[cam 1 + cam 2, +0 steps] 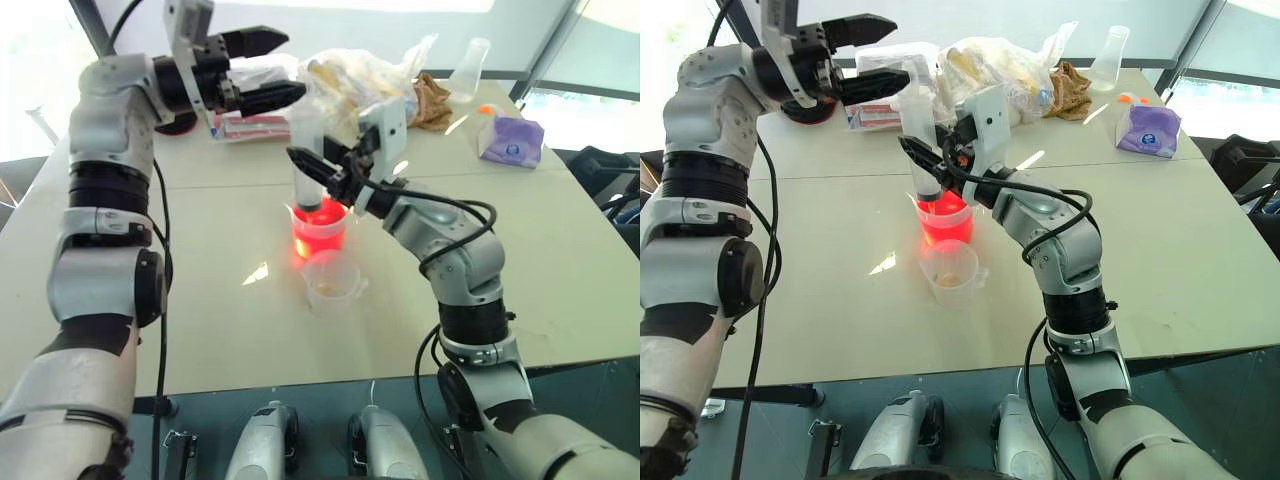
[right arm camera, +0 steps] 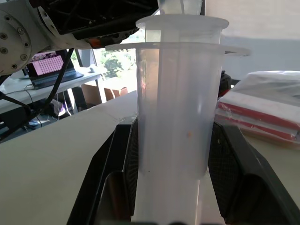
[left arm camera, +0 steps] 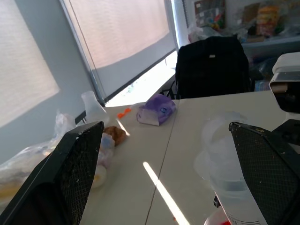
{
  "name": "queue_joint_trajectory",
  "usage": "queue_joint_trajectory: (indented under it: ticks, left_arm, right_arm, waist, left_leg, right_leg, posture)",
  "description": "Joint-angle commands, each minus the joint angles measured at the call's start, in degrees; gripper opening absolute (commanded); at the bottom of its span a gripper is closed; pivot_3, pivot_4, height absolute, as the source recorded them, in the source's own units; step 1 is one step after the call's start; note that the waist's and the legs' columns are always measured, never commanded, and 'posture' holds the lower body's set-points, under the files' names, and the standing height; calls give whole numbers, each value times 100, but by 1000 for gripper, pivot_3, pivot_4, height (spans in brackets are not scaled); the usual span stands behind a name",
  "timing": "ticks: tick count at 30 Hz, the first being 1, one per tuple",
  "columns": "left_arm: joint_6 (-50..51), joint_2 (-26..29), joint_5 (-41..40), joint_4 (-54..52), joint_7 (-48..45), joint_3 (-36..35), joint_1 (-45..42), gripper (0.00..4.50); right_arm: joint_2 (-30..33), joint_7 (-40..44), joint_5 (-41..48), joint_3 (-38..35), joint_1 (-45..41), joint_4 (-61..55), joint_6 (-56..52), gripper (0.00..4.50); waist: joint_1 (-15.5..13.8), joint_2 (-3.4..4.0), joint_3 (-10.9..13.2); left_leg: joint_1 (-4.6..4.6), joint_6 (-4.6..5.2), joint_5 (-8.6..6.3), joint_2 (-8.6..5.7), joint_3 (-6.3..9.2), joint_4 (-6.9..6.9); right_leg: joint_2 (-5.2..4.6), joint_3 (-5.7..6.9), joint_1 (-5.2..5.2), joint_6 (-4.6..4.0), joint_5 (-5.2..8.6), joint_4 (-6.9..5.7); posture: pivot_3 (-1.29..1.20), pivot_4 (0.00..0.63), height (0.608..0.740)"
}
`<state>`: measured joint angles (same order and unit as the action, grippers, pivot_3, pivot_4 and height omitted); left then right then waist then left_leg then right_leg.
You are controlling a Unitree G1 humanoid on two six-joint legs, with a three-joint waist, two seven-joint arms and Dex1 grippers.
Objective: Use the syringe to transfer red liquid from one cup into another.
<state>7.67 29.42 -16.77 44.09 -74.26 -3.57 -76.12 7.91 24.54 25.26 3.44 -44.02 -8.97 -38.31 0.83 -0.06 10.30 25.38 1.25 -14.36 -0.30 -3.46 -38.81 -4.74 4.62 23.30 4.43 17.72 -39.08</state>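
The clear, ribbed-looking plastic syringe (image 1: pixel 308 165) stands upright, clamped between the black textured fingers of the right gripper (image 1: pixel 318 172), its lower end dipped in the taller cup (image 1: pixel 320 232) of glowing red liquid (image 1: pixel 319 238). The shorter cup (image 1: pixel 332 281) sits just in front. The left gripper (image 1: pixel 268 68) hangs spread wide above the plunger top; the syringe tip is hidden in the cup
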Motion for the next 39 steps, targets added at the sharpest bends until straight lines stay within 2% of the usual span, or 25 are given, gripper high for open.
queue_joint_trajectory:
  ticks: [1,3,5,10,21,27,39]
  left_arm:
    - [-181,-146,87,-205,30,121,108,4500]
    - [-119,-191,34,-328,-2,112,188,4500]
    - [-72,-217,-1,-411,0,103,242,3933]
    - [189,-275,-144,-899,-95,113,578,2934]
    - [474,-395,-332,-1152,149,-105,580,8]
    - [434,-448,-364,-1005,342,-176,416,8]
    - [-376,-526,-276,-46,1052,-497,-358,8]
  right_arm:
    - [-37,134,-114,238,16,-302,312,1526]
    - [-53,146,-202,296,108,-293,376,1526]
    - [-69,160,-269,324,172,-278,426,1526]
    - [-88,209,-538,416,373,-66,812,1526]
    - [-182,212,-901,445,383,375,1483,1526]
    - [-197,246,-938,474,478,397,1532,1526]
    - [-252,292,-1029,562,834,616,1755,1526]
  waist:
    - [-3,0,0]
    - [-2,0,0]
    - [-4,0,0]
    - [-1,0,0]
    - [-2,0,0]
    - [-13,0,0]
    - [-5,-1,0]
  left_leg:
    - [1,2,-1,0,0,-8]
    - [1,4,-2,0,0,-17]
    - [1,4,-2,1,0,-25]
    - [0,5,-3,2,0,-26]
    - [1,5,-3,2,0,-31]
    - [0,5,-2,2,0,-31]
    - [0,5,-3,3,-1,-30]
  right_leg:
    - [0,-1,-1,0,0,-2]
    - [0,-5,-2,0,0,-6]
    - [1,-8,-2,0,0,-11]
    - [1,-11,-2,0,0,-12]
    - [2,-13,-4,0,0,-12]
    - [2,-13,-5,0,0,-12]
    - [4,-12,-4,0,0,-12]
  posture:
    - [0,150,740]
    - [0,150,740]
    - [0,150,740]
    - [0,150,740]
    - [0,150,740]
    - [0,150,740]
    - [0,150,740]
